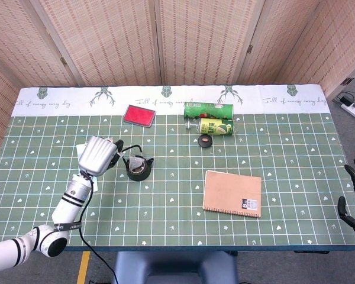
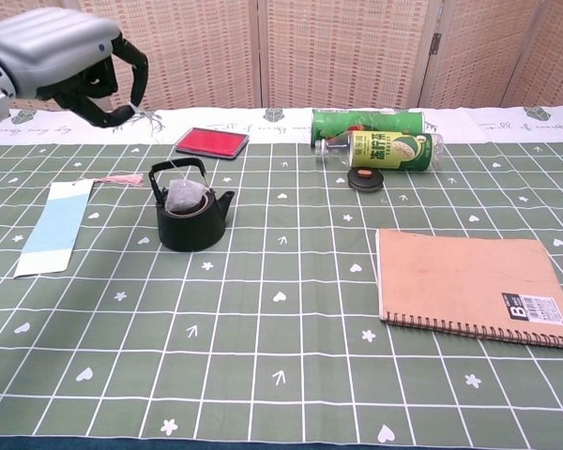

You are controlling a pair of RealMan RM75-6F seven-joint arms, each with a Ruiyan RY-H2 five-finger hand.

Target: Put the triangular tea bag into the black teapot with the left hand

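Note:
The black teapot [image 1: 137,168] [image 2: 193,218] stands left of the table's middle, handle upright. The triangular tea bag [image 2: 184,196] [image 1: 134,160] sits in its open mouth, tip poking above the rim. My left hand [image 1: 97,155] [image 2: 70,64] hovers up and to the left of the pot, fingers curled, thumb and a finger pinching the bag's white string end. My right hand [image 1: 354,198] hangs off the table's right edge in the head view, fingers apart, holding nothing.
A blue-and-white paper strip [image 2: 54,228] lies left of the pot. Behind it is a red pad [image 1: 139,115]. A green can [image 1: 208,110], a lying bottle [image 1: 216,126] and a black cap [image 1: 205,141] are at the back centre. A tan notebook [image 1: 232,193] lies front right.

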